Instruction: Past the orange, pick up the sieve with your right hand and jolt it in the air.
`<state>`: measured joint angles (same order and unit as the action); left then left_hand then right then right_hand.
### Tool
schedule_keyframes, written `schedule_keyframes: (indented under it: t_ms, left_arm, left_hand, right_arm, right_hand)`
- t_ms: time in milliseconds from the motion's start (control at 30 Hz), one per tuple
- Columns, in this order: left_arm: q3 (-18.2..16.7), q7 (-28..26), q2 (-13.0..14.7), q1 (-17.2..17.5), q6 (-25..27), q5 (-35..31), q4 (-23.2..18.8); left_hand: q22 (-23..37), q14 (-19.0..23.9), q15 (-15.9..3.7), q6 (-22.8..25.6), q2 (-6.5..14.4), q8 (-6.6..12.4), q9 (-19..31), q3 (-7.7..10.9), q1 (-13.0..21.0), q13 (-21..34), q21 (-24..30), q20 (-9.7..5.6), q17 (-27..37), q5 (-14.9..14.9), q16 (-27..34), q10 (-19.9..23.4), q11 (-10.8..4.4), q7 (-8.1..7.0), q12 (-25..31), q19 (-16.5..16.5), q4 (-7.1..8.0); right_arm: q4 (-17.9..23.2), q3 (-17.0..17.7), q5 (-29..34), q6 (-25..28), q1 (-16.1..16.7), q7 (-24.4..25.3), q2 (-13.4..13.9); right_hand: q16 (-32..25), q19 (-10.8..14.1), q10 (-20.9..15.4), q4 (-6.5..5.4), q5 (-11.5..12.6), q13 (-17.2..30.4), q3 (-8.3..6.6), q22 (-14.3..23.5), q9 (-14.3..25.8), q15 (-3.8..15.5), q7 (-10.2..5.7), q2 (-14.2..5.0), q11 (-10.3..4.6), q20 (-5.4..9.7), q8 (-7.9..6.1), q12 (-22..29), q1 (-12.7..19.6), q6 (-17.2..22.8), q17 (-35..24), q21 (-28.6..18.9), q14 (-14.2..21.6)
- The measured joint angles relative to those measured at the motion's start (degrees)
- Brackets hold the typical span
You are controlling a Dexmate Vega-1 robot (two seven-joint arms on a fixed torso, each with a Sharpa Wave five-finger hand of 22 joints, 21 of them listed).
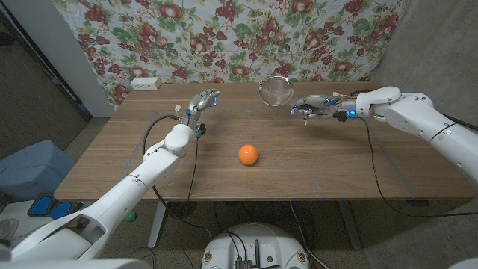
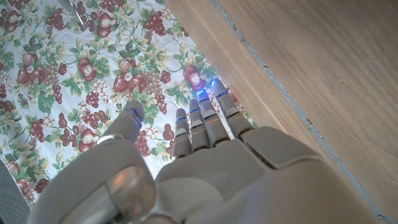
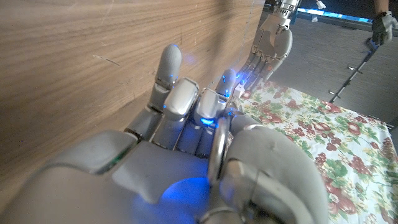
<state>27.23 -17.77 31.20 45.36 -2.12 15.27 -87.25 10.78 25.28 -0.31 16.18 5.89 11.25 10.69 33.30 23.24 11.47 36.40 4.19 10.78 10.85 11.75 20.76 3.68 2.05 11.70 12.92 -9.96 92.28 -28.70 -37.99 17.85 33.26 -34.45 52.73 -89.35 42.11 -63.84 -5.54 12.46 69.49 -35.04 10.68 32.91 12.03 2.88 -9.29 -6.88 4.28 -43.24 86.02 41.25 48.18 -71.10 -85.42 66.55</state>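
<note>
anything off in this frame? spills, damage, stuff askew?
Nothing stands out. The right hand holds the sieve up off the table, as the task intends. The orange sits intact mid-table, and the left hand holds nothing. No spills or damage visible.

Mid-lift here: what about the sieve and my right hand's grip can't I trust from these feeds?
- Sieve, head view: small and far; mesh contents unreadable.
- Handle, head view: the right hand covers it, so finger placement is hidden.
- Right wrist view: a metal rim shows between the fingers; the basket is cut off by the hand.
- Left hand: open, holding nothing.
</note>
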Motion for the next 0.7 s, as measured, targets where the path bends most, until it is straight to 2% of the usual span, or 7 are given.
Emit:
schedule_keyframes:
  t_ms: [100,400,433,700]
  left_arm:
    - [0.1,0.2,-0.1,-0.3,-0.1,0.0,0.5]
    - [0.1,0.5,-0.1,-0.3,-0.5,0.0,0.5]
    - [0.4,0.5,-0.4,-1.2,-0.6,0.0,1.6]
    - [0.5,0.6,-0.7,-1.6,-0.8,0.0,2.1]
  left_hand:
    - [0.0,0.0,0.00,0.0,0.0,0.00,0.0,0.00,0.0,0.0,0.0,0.00,0.0,0.0,0.0,0.0,0.00,0.00,0.0,0.0,0.00]
    - [0.0,0.0,0.00,0.0,0.0,0.00,0.0,0.00,0.0,0.0,0.0,0.00,0.0,0.0,0.0,0.0,0.00,0.00,0.0,0.0,0.00]
    - [0.0,0.0,0.00,0.0,0.0,0.00,0.0,0.00,0.0,0.0,0.0,0.00,0.0,0.0,0.0,0.0,0.00,0.00,0.0,0.0,0.00]
    - [0.0,0.0,0.00,0.0,0.0,0.00,0.0,0.00,0.0,0.0,0.0,0.00,0.0,0.0,0.0,0.0,0.00,0.00,0.0,0.0,0.00]
  right_arm:
    - [-0.9,1.2,-1.3,-2.5,1.3,0.5,-0.7]
    - [-2.7,3.4,-1.3,-2.7,3.5,0.6,-2.1]
    - [-2.9,3.5,-3.8,-7.7,3.6,1.1,-2.2]
    - [-3.6,4.0,-4.5,-9.0,4.0,1.0,-2.5]
  right_hand:
    - [0.0,-0.1,0.0,0.00,0.0,0.0,0.00,0.0,0.0,0.00,0.00,0.00,0.00,-0.09,0.00,0.0,0.0,0.0,0.0,0.0,0.0]
    - [0.0,-0.3,0.0,0.00,0.0,0.2,0.00,-0.2,0.0,0.00,0.00,0.00,0.00,0.12,-0.21,0.0,0.0,0.0,0.0,0.0,0.0]
    - [0.0,-0.3,0.0,0.00,0.0,0.2,0.00,-0.3,0.0,0.00,0.00,0.00,0.00,0.12,-0.21,0.0,0.0,0.0,0.0,0.0,0.0]
    - [0.0,-0.3,0.0,0.00,0.0,0.4,0.00,-0.3,0.0,0.00,0.00,0.00,0.00,0.12,-0.21,0.0,0.0,0.0,0.0,0.0,0.0]
